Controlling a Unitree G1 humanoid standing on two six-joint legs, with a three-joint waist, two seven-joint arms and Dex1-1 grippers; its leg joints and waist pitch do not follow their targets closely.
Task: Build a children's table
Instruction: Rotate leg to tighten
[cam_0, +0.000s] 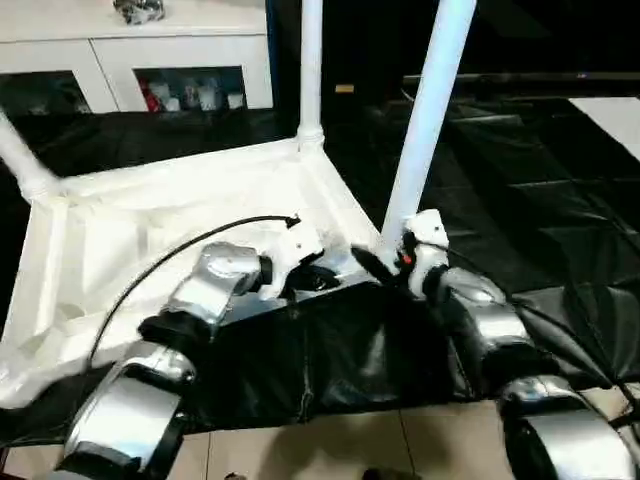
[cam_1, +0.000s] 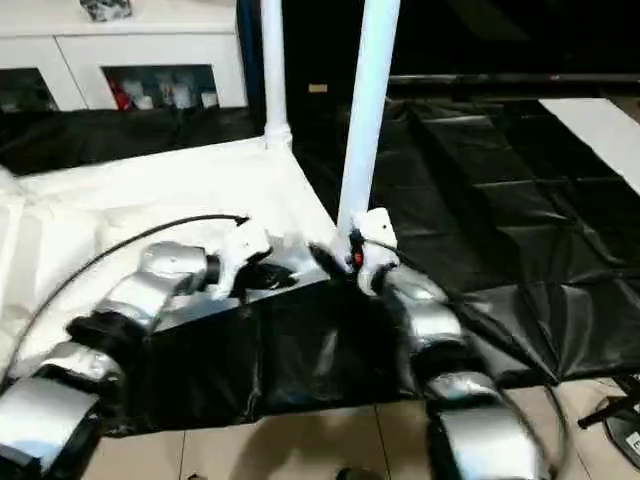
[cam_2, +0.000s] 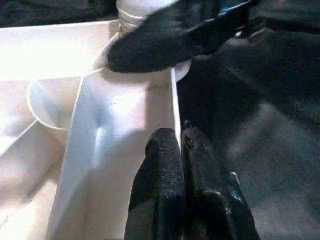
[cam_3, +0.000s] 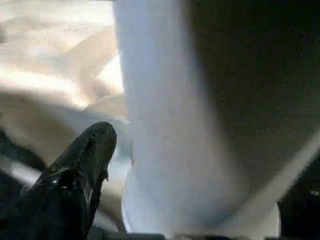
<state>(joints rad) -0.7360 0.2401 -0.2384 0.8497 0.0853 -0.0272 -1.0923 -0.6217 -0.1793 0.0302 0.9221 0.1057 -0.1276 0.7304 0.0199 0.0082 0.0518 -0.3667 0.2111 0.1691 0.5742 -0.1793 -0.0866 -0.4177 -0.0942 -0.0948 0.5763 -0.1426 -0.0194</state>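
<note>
1. The tabletop (cam_0: 180, 215) is seen lying underside up on black sheeting (cam_0: 520, 190), with its ribbed underside exposed.
2. Three tube legs are seen standing from its corner sockets: a far leg (cam_0: 311, 70), a leg at the left edge (cam_0: 22, 160), and the near-right leg (cam_0: 432, 110), which leans a little.
3. The step in hand is judged to be the seating of the near-right leg in its corner socket (cam_2: 145, 75).
4. The right gripper (cam_0: 385, 262) is placed at the foot of that leg. One black finger (cam_3: 82, 165) is seen just beside the tube; the other is hidden, but the jaws are spread, not yet closed on the tube.
5. The left gripper (cam_2: 181, 145) is closed on the tabletop's rim wall near the same corner, seemingly to steady the top.
6. The next move is judged to call for the leg to be squared upright and pressed fully home while the top is kept from sliding.
7. A fourth leg is then presumably to be fitted.
</note>
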